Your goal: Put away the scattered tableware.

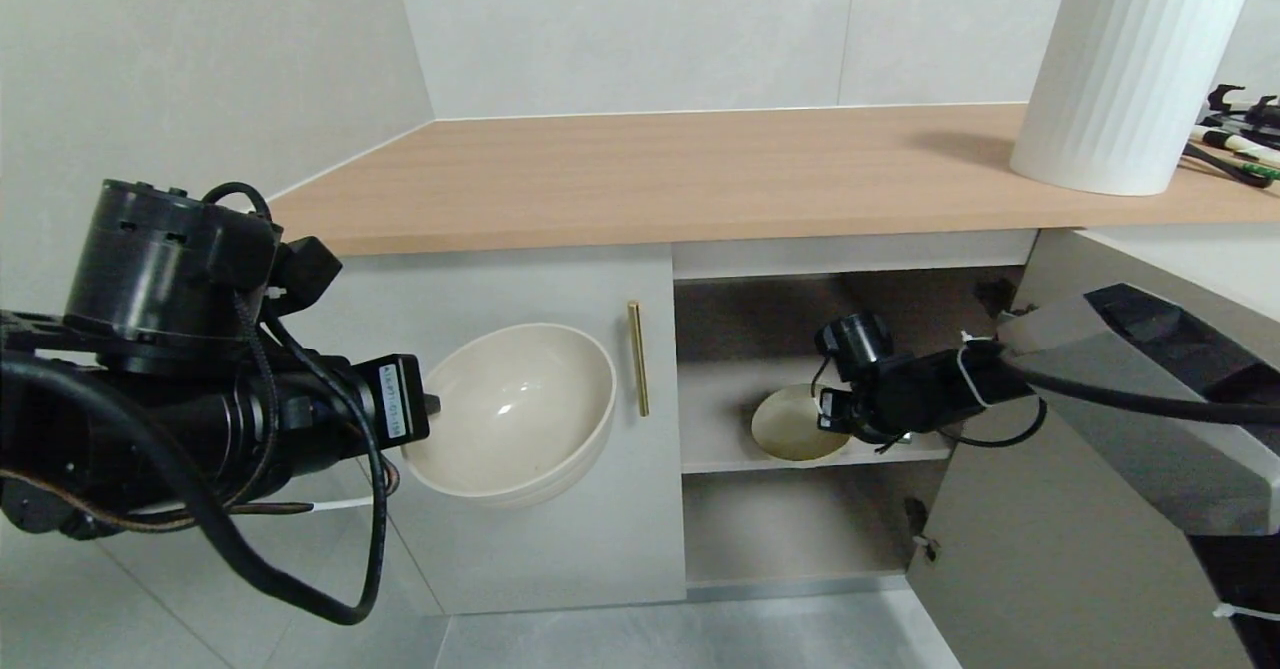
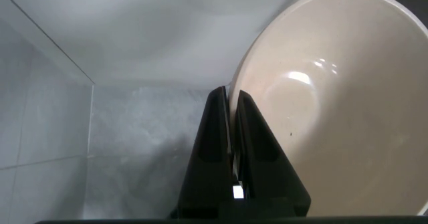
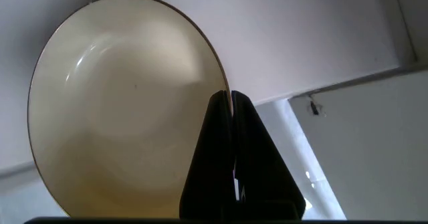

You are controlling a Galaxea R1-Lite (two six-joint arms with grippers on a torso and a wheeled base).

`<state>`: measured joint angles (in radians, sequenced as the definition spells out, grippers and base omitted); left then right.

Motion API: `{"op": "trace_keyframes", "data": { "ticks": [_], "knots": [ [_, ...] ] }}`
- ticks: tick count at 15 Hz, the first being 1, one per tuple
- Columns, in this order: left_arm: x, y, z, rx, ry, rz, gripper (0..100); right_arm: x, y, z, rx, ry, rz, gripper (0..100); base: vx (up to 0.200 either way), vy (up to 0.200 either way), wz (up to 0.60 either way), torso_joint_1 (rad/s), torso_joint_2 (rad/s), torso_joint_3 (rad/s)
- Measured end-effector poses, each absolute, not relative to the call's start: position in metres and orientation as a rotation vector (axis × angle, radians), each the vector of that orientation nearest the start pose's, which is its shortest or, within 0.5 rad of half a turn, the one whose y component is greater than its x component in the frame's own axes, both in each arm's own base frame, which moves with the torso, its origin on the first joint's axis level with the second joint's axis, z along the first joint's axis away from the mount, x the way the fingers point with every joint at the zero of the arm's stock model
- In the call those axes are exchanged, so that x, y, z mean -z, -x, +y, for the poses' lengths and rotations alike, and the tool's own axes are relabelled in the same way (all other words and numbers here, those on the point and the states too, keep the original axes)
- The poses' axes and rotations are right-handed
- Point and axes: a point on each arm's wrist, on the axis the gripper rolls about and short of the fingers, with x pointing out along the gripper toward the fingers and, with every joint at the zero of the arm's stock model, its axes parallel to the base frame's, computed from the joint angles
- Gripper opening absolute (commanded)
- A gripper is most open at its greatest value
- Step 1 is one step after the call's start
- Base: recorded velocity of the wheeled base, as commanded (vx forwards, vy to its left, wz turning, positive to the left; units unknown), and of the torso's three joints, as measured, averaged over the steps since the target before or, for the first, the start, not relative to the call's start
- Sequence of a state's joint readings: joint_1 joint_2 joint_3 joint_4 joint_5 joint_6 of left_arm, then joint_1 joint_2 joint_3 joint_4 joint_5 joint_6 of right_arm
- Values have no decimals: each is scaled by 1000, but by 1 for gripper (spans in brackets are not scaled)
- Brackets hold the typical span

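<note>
Left gripper (image 1: pixel 433 405) (image 2: pixel 232 98) – fingers pinching the rim of a large cream bowl (image 1: pixel 520 411) (image 2: pixel 334 110), held tilted before the closed cabinet door (image 1: pixel 560 529). Right gripper (image 1: pixel 838 421) (image 3: pixel 231 101) – fingers clamped on the rim of a dark-edged cream dish (image 1: pixel 788 431) (image 3: pixel 120 110), inside the open cabinet at the middle shelf (image 1: pixel 720 444). Wooden countertop (image 1: pixel 700 169) above.

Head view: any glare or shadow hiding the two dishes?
Head view: small specular spots inside the bowl in the left hand, rim readable; the plate in the right hand sits in cabinet shade, dimmer. Left wrist view: bright glints on the bowl wall. Right wrist view: faint glint only.
</note>
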<state>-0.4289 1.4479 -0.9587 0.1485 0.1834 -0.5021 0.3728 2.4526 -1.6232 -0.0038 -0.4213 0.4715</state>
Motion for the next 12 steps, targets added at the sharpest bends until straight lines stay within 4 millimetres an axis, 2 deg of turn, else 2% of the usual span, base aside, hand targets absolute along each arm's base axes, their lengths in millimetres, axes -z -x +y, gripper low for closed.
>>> {"op": "trace_keyframes", "data": {
  "ticks": [6,12],
  "knots": [
    [-220,-215,-96,83,288,656,0,-20,-470,163,290,-163,675,0,0,0,0,0,0,0],
    [-219,-217,-97,83,285,662,0,-7,-482,165,301,-168,660,0,0,0,0,0,0,0]
  ]
}}
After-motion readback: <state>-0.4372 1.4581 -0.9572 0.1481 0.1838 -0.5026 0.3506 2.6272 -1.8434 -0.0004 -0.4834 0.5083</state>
